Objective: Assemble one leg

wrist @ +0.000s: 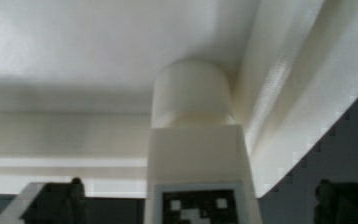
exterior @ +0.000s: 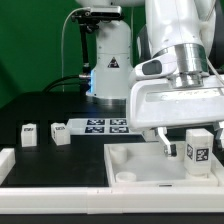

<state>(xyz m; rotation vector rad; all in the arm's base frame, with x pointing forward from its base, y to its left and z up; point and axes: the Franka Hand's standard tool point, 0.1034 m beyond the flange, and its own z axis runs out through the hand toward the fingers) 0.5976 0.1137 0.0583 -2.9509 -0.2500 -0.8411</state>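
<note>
A leg (exterior: 198,150), a white blocky peg with a black-and-white tag on its face, stands upright at the right corner of the large white square tray (exterior: 140,172). My gripper (exterior: 192,152) straddles it from above. In the wrist view the leg (wrist: 199,130) runs away from the camera to a rounded end against the tray's wall (wrist: 87,60). My gripper (wrist: 197,208) is open there. Dark fingers (wrist: 51,203) show on both sides, with a gap between each and the leg. Two more legs (exterior: 29,133) (exterior: 59,132) lie at the exterior view's left.
The marker board (exterior: 105,126) lies behind the tray. A white part (exterior: 5,160) shows at the left edge. A white rail (exterior: 100,203) runs along the front. A camera stand (exterior: 108,60) is at the back.
</note>
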